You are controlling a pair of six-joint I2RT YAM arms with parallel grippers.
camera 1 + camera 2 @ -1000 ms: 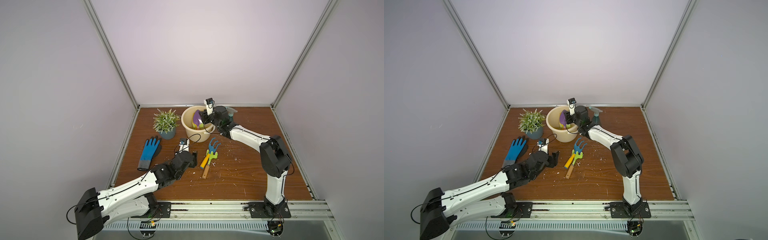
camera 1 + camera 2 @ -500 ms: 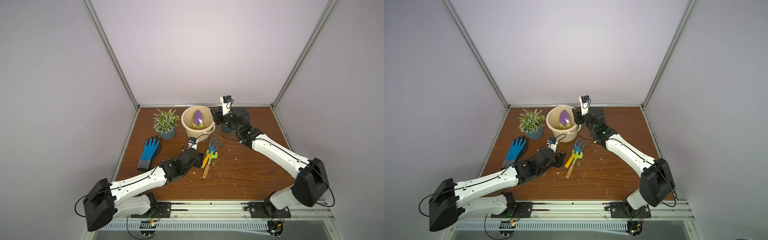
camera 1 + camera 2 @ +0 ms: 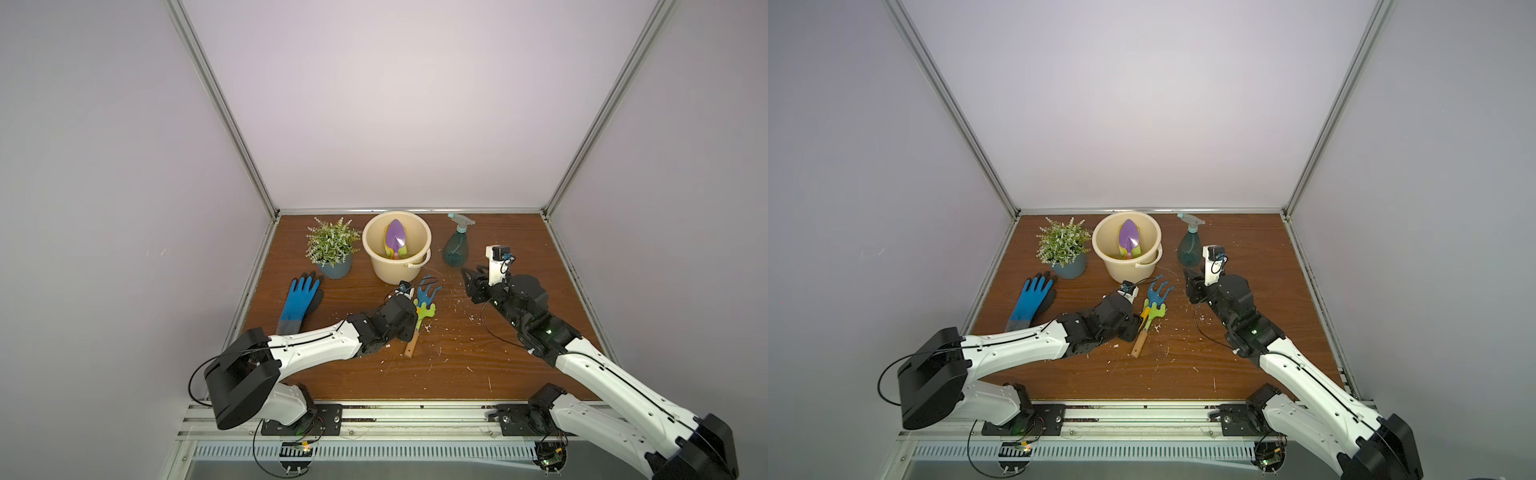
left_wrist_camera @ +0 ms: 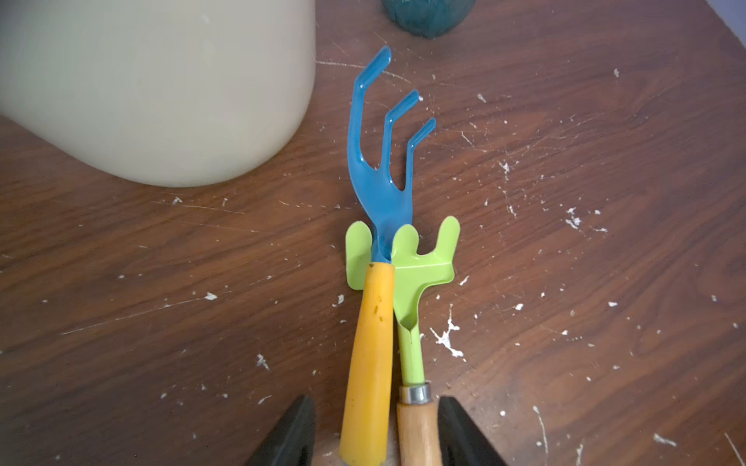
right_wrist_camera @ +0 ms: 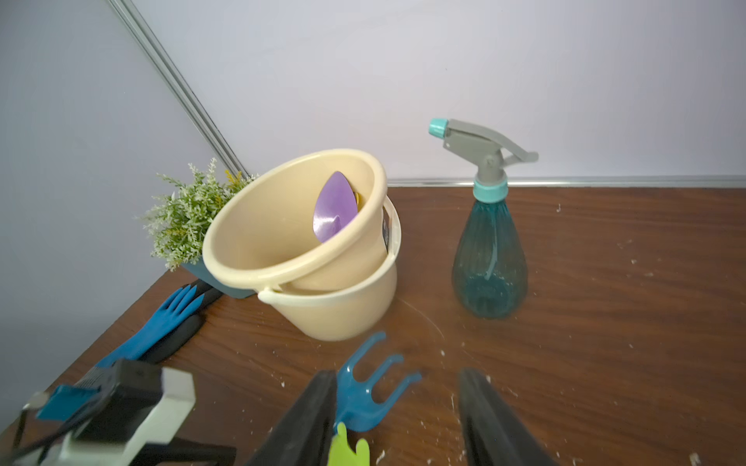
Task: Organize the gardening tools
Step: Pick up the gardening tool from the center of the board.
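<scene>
A blue rake with a yellow handle and a lime-green rake with a wooden handle lie side by side on the table, in front of the bucket. My left gripper straddles both handles, open, with a small gap on each side. A purple trowel stands in the bucket over another tool. The teal spray bottle stands upright to the bucket's right. My right gripper hangs open and empty above the table, right of the blue rake and in front of the bottle.
A potted green plant stands left of the bucket, and a blue-and-grey glove lies flat in front of it. White specks litter the wooden table. Walls close in at the back and on both sides.
My right gripper has left the purple trowel in the bucket and drawn back to the right. My left gripper has moved right and down over the rake handles and its jaws have narrowed.
</scene>
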